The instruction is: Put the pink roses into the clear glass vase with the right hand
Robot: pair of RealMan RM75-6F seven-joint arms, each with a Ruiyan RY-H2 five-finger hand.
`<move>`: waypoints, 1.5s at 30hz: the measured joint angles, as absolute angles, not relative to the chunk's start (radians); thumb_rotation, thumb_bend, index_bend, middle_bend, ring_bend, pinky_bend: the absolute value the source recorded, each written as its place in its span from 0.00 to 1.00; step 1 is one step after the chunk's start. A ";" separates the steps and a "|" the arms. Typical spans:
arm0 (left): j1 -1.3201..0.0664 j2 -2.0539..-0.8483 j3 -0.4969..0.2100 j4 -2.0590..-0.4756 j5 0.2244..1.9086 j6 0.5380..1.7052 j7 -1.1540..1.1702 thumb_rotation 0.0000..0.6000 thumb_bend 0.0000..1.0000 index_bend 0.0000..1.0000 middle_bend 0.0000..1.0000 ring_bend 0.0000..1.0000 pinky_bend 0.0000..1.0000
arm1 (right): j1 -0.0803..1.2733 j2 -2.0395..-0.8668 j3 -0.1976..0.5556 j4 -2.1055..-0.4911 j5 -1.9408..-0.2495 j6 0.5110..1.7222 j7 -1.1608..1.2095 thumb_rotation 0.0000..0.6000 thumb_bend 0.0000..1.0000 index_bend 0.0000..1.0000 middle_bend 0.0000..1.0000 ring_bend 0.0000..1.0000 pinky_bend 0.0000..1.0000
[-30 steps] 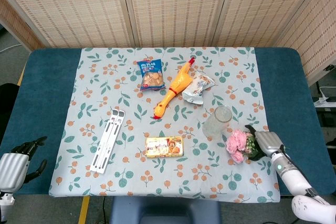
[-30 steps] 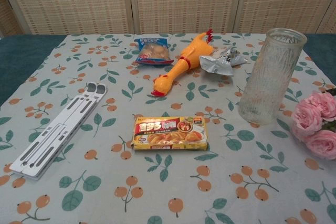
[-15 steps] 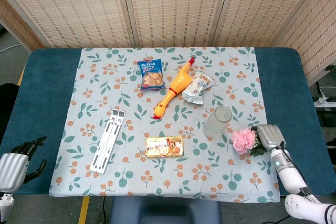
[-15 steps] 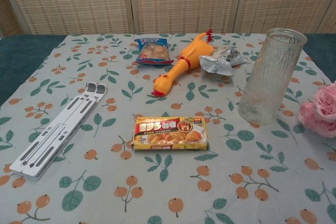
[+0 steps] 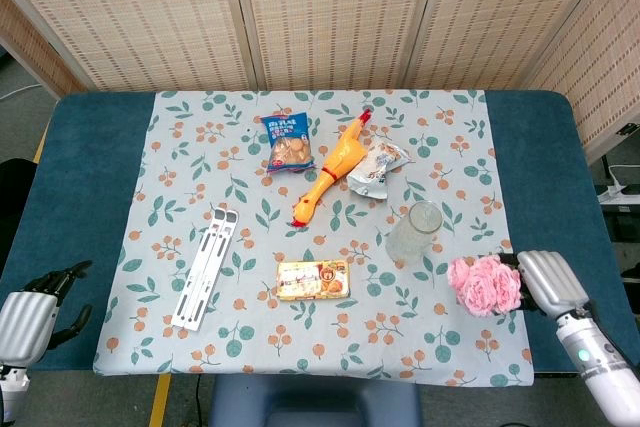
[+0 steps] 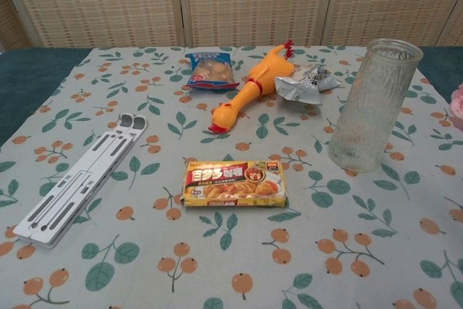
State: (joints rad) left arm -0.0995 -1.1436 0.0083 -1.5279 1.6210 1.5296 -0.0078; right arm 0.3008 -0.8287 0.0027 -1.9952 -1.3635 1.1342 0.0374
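The pink roses (image 5: 486, 285) are held by my right hand (image 5: 546, 282) at the right side of the table, lifted off the cloth. Only a sliver of the roses (image 6: 458, 103) shows at the right edge of the chest view. The clear glass vase (image 5: 415, 231) stands upright to the left of and beyond the roses; in the chest view the vase (image 6: 372, 103) is seen empty. My left hand (image 5: 35, 309) hangs at the table's near left corner, fingers apart, holding nothing.
On the floral cloth (image 5: 180, 147) lie a rubber chicken (image 5: 331, 170), a blue snack bag (image 5: 287, 141), a silver packet (image 5: 377, 167), a yellow food box (image 5: 313, 280) and a white folding stand (image 5: 205, 268). Woven screens stand behind the table.
My right hand has lifted the roses and carried them right and toward me; they have nearly left the chest view. The left hand has not moved.
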 measured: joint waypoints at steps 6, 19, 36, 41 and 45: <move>-0.097 -1.144 0.006 -1.525 1.622 1.538 -0.014 1.00 0.37 0.19 0.33 0.34 0.49 | 0.275 -0.747 0.006 -2.116 -1.548 1.219 0.172 1.00 0.68 0.89 0.92 0.95 1.00; -0.098 -1.146 0.007 -1.522 1.622 1.534 -0.007 1.00 0.37 0.19 0.33 0.34 0.49 | 0.411 -0.795 0.218 -2.246 -1.415 1.252 0.191 1.00 0.75 0.90 0.92 0.95 1.00; -0.099 -1.146 0.007 -1.522 1.618 1.529 0.001 1.00 0.37 0.19 0.33 0.34 0.49 | 0.568 -0.897 0.344 -2.132 -1.188 1.092 0.311 1.00 0.75 0.90 0.92 0.95 1.00; -0.099 -1.147 0.008 -1.523 1.622 1.531 0.005 1.00 0.37 0.19 0.33 0.35 0.49 | 0.572 -0.911 0.343 -2.091 -1.218 1.064 0.383 1.00 0.75 0.90 0.92 0.95 1.00; -0.100 -1.147 0.007 -1.522 1.619 1.527 0.005 1.00 0.37 0.19 0.33 0.34 0.49 | 0.572 -0.921 0.340 -2.053 -1.237 1.045 0.438 1.00 0.75 0.90 0.92 0.95 1.00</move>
State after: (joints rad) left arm -0.1000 -1.1474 0.0075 -1.5223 1.6193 1.5268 0.0051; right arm 0.5723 -0.9210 0.3403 -2.0529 -1.2371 1.0446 0.4378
